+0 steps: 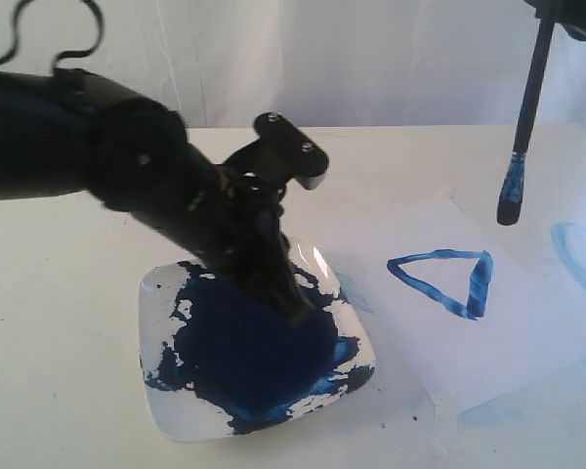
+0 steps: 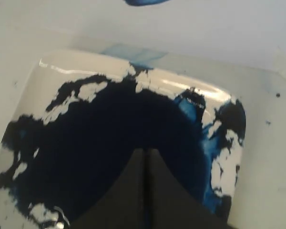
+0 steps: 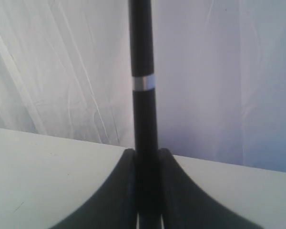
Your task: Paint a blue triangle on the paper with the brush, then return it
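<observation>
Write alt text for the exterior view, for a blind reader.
A blue triangle is painted on the paper; the brush hangs above it, bristles down. The left gripper, shut, points into a square plate smeared with dark blue paint.

No legible text, nothing written on paper (image 1: pixel 488 352) or plate (image 1: pixel 161 293)

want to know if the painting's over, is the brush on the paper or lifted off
Lifted off: the brush hangs nearly upright, bristles down, in the air above the paper, clamped between the right fingers.
</observation>
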You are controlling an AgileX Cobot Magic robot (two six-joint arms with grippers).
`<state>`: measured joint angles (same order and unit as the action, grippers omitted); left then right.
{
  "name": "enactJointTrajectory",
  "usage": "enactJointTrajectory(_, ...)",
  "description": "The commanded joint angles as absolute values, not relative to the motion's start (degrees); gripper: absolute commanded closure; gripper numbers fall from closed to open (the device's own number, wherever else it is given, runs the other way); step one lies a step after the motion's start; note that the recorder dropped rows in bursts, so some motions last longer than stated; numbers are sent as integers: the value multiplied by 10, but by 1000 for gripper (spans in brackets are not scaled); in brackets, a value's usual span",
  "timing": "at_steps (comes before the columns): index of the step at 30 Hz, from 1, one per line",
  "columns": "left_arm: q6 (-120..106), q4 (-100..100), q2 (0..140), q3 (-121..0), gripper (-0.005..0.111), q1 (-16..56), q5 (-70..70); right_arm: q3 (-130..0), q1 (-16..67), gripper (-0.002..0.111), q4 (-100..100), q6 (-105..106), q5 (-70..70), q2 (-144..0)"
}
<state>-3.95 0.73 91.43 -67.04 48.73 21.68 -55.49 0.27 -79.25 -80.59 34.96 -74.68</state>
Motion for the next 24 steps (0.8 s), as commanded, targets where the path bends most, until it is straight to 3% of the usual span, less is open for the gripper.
enactJointTrajectory(1,26,56,806,-582,107,486,224,-509,0,108,-795,-813,355,-692)
enactJointTrajectory(16,107,162,496,-448,107,486,402,-422,5,108,-791,-867,473,-598)
enactJointTrajectory(20,107,170,430,-431,107,486,450,-410,41,108,-770,-877,478,-598)
enactJointTrajectory(24,107,189,362,-402,107,486,413,-405,88,108,-731,-872,460,-602)
